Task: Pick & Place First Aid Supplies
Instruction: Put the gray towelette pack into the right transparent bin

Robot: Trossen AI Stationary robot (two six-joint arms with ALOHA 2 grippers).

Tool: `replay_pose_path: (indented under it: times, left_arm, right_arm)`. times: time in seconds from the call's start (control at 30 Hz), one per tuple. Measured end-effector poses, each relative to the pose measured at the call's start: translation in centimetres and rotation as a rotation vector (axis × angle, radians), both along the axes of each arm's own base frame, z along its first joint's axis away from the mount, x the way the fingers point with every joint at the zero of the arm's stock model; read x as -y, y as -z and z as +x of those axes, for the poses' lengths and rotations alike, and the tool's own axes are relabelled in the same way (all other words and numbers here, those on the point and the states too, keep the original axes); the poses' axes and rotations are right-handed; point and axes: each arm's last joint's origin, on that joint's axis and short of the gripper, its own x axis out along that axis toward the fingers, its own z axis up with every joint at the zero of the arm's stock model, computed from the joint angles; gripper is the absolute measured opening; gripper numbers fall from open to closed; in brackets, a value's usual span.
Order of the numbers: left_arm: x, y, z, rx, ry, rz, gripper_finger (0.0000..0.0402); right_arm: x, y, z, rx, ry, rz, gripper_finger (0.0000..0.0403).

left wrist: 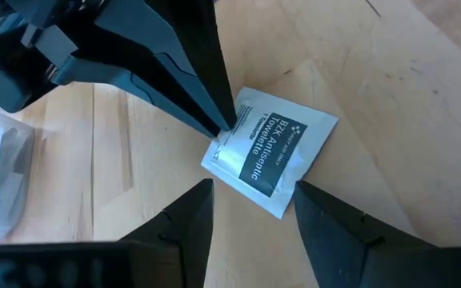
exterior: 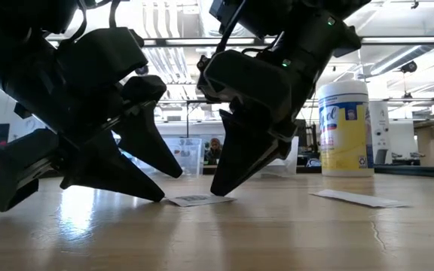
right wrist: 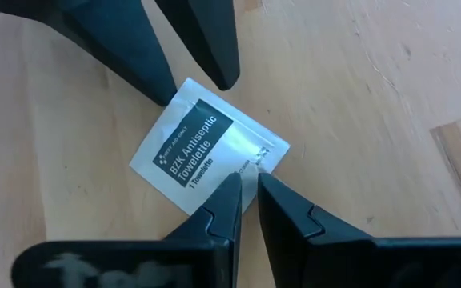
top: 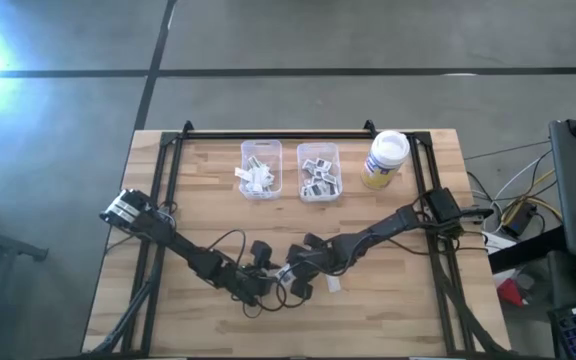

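Right gripper (right wrist: 246,188) nearly pressed together on towelette packet (right wrist: 202,148) corner; left gripper (left wrist: 250,196) spread beside it. Best pinched fully, then lifted straight, clear of left fingers (left wrist: 190,212).

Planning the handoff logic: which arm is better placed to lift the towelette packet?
Right. The right gripper already pinches the packet's edge; the left gripper is open, straddling it flat on the table.

White packet (right wrist: 206,156) — dark label reads "BZK Antiseptic Towelette", smaller "1 Towelette" beneath.
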Motion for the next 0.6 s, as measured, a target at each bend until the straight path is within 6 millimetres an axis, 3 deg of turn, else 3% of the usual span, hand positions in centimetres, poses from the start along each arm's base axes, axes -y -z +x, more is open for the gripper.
replay_pose_path:
  times: [0.47, 0.6]
  left_arm:
    - [0.44, -0.02, -0.17, -0.003, 0.039, 0.016, 0.0174]
    - [0.47, 0.08, -0.23, -0.03, 0.076, 0.025, 0.0156]
  right_arm:
    - [-0.06, -0.11, 0.12, 0.013, -0.007, 0.001, 0.0043]
    - [-0.12, -0.2, 0.2, 0.021, -0.009, 0.004, 0.0043]
